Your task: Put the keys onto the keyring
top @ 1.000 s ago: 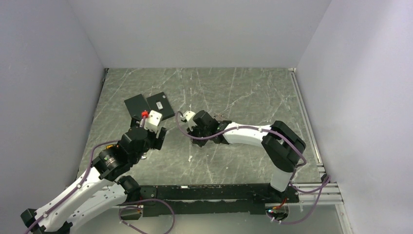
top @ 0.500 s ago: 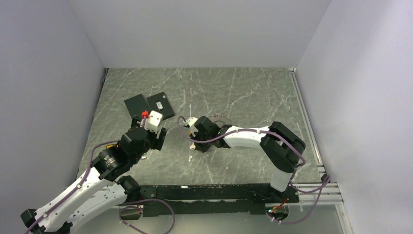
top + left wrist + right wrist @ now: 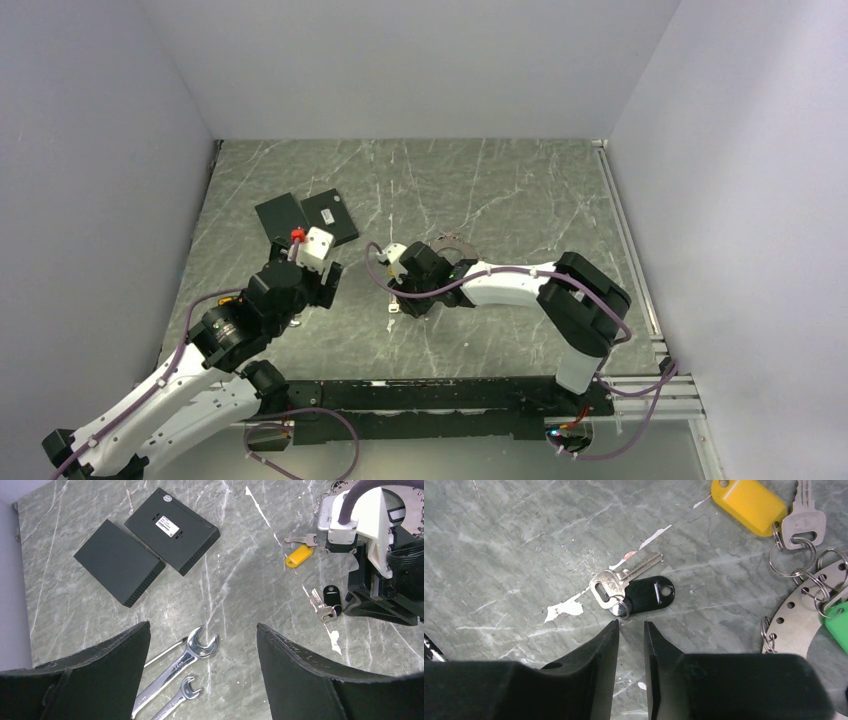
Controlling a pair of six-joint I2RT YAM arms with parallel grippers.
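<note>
Top view: the right gripper (image 3: pixel 397 303) is low over the middle of the tabletop (image 3: pixel 500 180). Left wrist: left fingers (image 3: pixel 300 675) wide, empty. Right wrist: right fingers (image 3: pixel 594 665) narrowly apart, empty; the black-tagged key (image 3: pixel 616 582) lies just beyond, the keyring (image 3: pixel 796 617) at right. Probably light, thin, slippery; better to pinch the tag.

I saw my left gripper (image 3: pixel 202 629) with its jaws wide apart over the wrenches (image 3: pixel 182 661) on the tabletop (image 3: pixel 240 580). Two black plates (image 3: pixel 119 562) lay farther back. A yellow-tagged key (image 3: pixel 299 556) and a black-tagged key (image 3: pixel 328 599) lay beside the right arm (image 3: pixel 372 535).

Table (image 3: pixel 499 540) seems open around the black-tagged key (image 3: pixel 616 582); yellow tag (image 3: pixel 749 500) and perforated keyring (image 3: pixel 796 622) stand near.
</note>
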